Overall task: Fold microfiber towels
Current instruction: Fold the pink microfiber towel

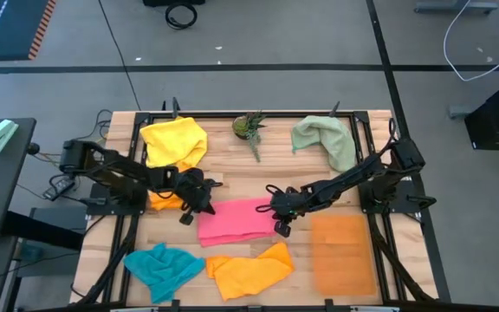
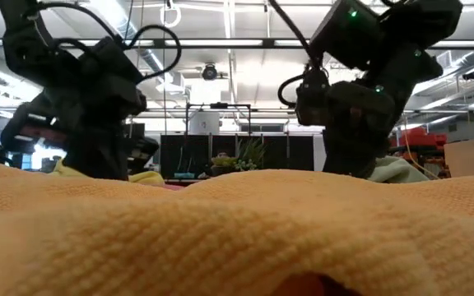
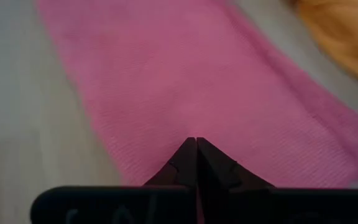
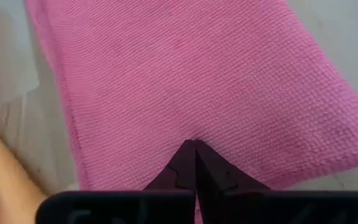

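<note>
Both claws, left gripper [image 1: 191,211] and right gripper [image 1: 281,224], pinch the pink towel's [image 1: 236,220] left and right edges mid-fold; next, carry them across together.

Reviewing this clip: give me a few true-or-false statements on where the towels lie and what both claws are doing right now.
1. Both claws are shut on the pink towel. True: left claw at its left edge, right claw at its right.
2. The teal towel is held by the left claw. False: it lies untouched at the front left.
3. The pale green towel sits at the back right. True.
4. The yellow towel is folded flat. False: it lies crumpled.
</note>
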`<move>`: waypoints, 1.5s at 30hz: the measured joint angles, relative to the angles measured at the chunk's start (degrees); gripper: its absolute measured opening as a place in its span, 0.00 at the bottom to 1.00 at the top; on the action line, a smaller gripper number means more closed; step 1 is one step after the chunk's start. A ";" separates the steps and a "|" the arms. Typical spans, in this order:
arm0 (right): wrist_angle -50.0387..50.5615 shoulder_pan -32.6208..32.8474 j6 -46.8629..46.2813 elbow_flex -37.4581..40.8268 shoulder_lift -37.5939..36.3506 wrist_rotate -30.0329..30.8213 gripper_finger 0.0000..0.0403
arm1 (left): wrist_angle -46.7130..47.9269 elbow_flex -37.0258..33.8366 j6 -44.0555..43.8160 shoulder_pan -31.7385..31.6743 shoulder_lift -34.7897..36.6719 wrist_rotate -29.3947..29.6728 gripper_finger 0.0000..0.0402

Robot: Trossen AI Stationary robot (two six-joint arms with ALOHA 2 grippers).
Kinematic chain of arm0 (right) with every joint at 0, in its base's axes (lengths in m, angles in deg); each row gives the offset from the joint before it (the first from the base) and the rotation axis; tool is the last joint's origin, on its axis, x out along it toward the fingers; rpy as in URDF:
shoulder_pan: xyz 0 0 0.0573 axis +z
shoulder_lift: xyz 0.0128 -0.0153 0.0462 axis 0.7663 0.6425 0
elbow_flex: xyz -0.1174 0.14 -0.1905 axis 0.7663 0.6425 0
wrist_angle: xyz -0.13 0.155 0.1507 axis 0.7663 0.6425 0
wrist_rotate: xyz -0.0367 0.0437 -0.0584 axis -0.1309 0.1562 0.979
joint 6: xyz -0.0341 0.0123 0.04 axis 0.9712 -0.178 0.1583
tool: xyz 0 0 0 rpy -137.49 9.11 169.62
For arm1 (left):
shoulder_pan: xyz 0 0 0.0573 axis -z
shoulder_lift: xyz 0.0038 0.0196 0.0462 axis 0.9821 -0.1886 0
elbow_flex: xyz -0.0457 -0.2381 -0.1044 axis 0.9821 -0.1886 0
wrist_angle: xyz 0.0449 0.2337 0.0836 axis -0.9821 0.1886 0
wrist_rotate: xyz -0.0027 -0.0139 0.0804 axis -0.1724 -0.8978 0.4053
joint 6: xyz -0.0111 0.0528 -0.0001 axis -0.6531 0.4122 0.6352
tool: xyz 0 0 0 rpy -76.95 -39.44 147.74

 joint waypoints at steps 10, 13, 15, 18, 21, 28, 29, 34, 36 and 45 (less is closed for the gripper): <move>3.30 -12.15 15.75 -1.62 -2.99 10.74 0.01 | -0.36 5.08 0.22 -0.91 -0.10 2.86 0.04; 4.54 -16.49 21.46 -4.19 -3.56 13.36 0.01 | -0.47 7.53 2.58 -0.98 -0.05 2.88 0.03; 6.58 -18.30 22.57 -6.49 -4.13 13.32 0.01 | 0.34 8.69 4.54 -1.41 0.43 2.88 0.02; 7.79 -17.44 21.08 -9.49 -5.38 8.71 0.01 | 0.94 9.46 5.95 -2.75 0.51 2.98 0.02; 8.54 -13.36 17.40 -9.49 -4.28 3.20 0.01 | 4.10 9.35 7.80 -4.38 0.02 3.13 0.03; 8.11 -5.46 9.38 -8.91 1.01 8.45 0.01 | 4.50 9.37 12.02 -5.35 -4.70 1.54 0.02; 8.29 -5.30 8.57 -8.89 1.71 8.94 0.01 | 4.84 9.35 12.29 -5.19 -5.50 1.34 0.03; 10.79 -7.44 8.58 -9.04 4.48 10.92 0.01 | 4.33 9.38 11.25 -4.53 -8.68 0.87 0.02; 11.11 -9.83 11.36 -9.07 4.67 12.60 0.01 | 3.63 9.42 10.23 -4.11 -9.12 0.82 0.01; 7.56 -22.14 22.24 -8.82 -0.39 13.97 0.01 | -5.32 9.35 7.97 0.22 -9.19 1.00 0.03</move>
